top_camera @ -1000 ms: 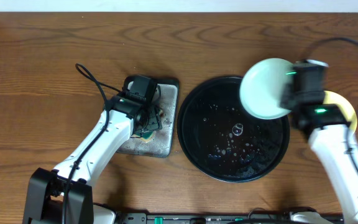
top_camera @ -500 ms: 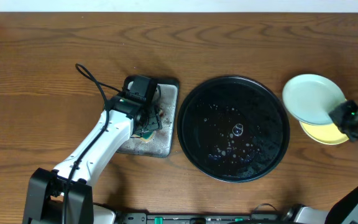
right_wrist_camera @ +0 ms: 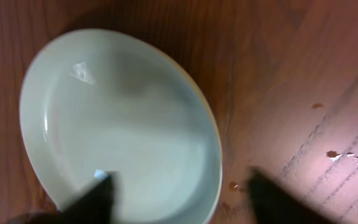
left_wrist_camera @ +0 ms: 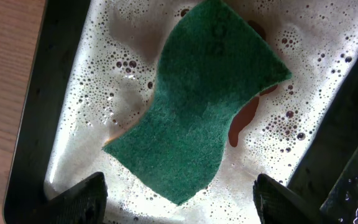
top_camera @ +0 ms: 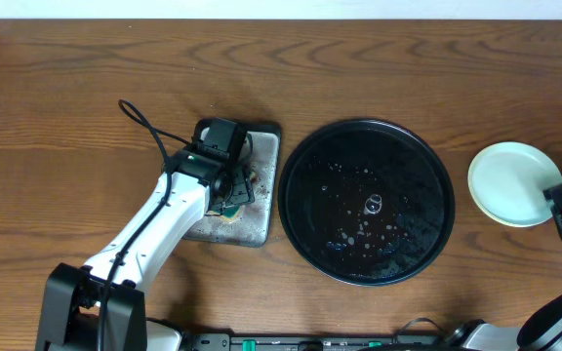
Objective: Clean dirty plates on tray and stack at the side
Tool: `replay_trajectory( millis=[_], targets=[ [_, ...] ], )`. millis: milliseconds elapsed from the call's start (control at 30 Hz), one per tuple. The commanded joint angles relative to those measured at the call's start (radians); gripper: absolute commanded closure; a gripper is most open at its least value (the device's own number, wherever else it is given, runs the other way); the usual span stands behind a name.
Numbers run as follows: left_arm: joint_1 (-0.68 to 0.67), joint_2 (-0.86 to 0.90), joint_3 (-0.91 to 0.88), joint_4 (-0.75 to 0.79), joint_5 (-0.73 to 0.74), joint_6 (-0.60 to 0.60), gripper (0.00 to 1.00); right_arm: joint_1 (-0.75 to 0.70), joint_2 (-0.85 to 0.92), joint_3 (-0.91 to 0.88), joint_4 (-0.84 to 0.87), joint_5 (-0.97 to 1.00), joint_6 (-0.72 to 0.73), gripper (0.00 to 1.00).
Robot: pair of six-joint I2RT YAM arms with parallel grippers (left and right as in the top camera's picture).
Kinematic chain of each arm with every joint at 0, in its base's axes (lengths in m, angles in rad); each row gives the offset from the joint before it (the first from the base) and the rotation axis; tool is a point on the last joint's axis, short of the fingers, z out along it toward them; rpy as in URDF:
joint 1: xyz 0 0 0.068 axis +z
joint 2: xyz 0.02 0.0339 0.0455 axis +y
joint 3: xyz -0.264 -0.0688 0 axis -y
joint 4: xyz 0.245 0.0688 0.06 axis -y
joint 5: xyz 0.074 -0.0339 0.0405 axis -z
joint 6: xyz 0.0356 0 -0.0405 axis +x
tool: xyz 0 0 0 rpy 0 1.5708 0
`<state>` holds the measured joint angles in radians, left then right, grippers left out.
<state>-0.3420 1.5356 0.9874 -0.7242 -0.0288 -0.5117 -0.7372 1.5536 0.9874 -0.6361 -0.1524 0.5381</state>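
Left jaws stand wide apart just above the green sponge, gripping nothing; right jaws likewise spread wide and empty, one blurred fingertip over the near rim of the mint-green plate, the other over bare wood.

Progress, as I judge it: the tray carries no plate, only scattered droplets and suds on its glossy black floor; the mint-green plate lies on the surface to the right of the tray, apart from its rim, face up and free of red smears; from above I see one plate only and cannot tell whether others lie beneath it, though a faint yellowish line at its edge in the right wrist view hints at one. On that evidence I rate washing and stacking as near complete; what is left, if anything, is drawing the right arm clear.

Materials: plate smooth, round, shallow, with a soft sheen; sponge coarse-fibred, bent into a wave, lying in foamy, red-tinged water inside the grey metal pan; surface brown wood grain, spotted with small drops beside the plate.
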Motion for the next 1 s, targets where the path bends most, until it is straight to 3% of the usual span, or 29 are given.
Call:
replay_trajectory(
  millis=[0, 200, 333, 500, 633, 767, 967],
  targets=[
    [0.002, 0.000, -0.015, 0.003, -0.005, 0.003, 0.24, -0.003, 0.008, -0.002, -0.003, -0.098, 0.002, 0.03],
    [0.003, 0.000, -0.015, 0.011, -0.005, 0.002, 0.24, 0.079, 0.008, -0.002, 0.067, -0.449, -0.240, 0.01],
    [0.019, -0.005, -0.014, 0.044, -0.005, -0.037, 0.24, 0.228, 0.008, -0.002, 0.080, -0.492, -0.380, 0.01],
    [0.073, -0.022, -0.004, 0.039, -0.005, -0.034, 0.24, 0.475, 0.008, -0.002, 0.066, -0.330, -0.510, 0.01],
    [0.140, -0.045, 0.019, -0.045, -0.002, 0.040, 0.24, 0.675, 0.008, 0.000, 0.029, -0.135, -0.576, 0.01],
    [0.169, -0.099, 0.021, -0.155, 0.029, 0.138, 0.23, 0.808, -0.011, 0.000, -0.001, -0.034, -0.575, 0.01],
    [0.170, -0.255, -0.025, -0.196, 0.029, 0.138, 0.24, 0.885, -0.138, -0.006, -0.057, 0.024, -0.475, 0.01]
  ],
)
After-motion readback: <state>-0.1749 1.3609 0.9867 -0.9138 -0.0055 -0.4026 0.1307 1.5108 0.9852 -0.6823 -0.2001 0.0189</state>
